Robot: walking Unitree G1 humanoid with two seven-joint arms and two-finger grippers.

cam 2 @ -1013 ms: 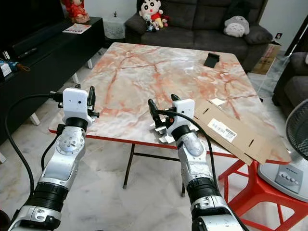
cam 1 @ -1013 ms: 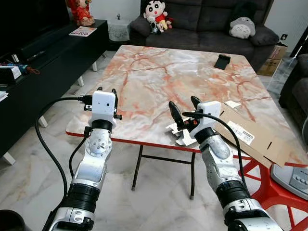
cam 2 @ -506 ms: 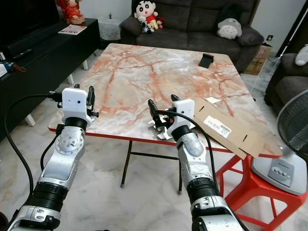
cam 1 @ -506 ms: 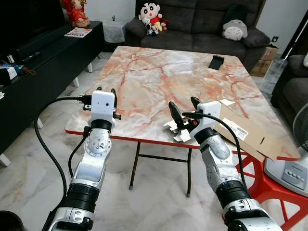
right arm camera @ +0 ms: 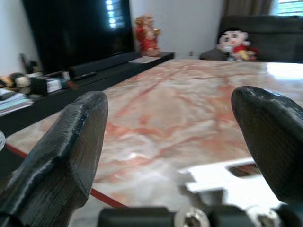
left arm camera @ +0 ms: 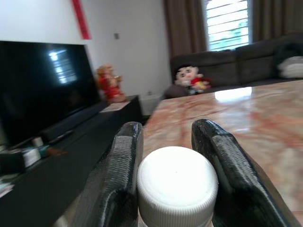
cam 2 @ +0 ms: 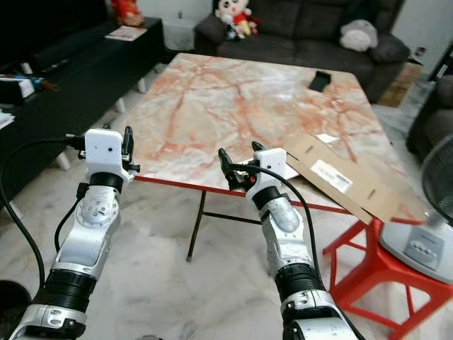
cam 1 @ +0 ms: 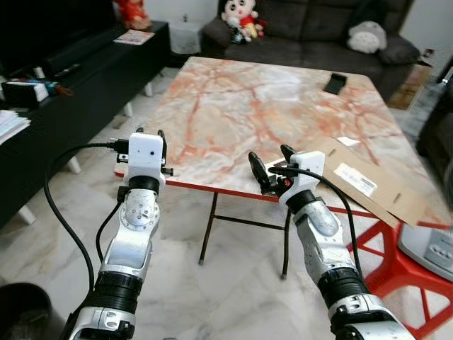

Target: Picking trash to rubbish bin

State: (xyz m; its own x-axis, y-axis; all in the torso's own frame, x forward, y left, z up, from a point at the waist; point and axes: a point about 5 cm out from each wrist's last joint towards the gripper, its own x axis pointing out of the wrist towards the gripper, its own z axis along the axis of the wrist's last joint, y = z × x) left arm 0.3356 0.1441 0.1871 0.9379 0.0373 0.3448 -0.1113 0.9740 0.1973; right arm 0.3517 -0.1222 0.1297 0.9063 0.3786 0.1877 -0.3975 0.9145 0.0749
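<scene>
Meanwhile, left tool (left arm camera: 163,189) gripping white-capped bottle (left arm camera: 177,187), right tool (cam 1: 272,164) spread.

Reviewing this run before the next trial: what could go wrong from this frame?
1. The left gripper is shut on a white-capped bottle held only near the cap; walking could shake it loose.
2. The right gripper is open over the white paper scrap at the table edge; a misjudged close could push it off.
3. The flattened cardboard overhangs the edge beside the right arm and may snag.

Home living room: dark sofa (cam 1: 318,28) with plush toys (cam 1: 244,15), TV console (cam 1: 85,57), marble-top folding table (cam 1: 269,106).
</scene>
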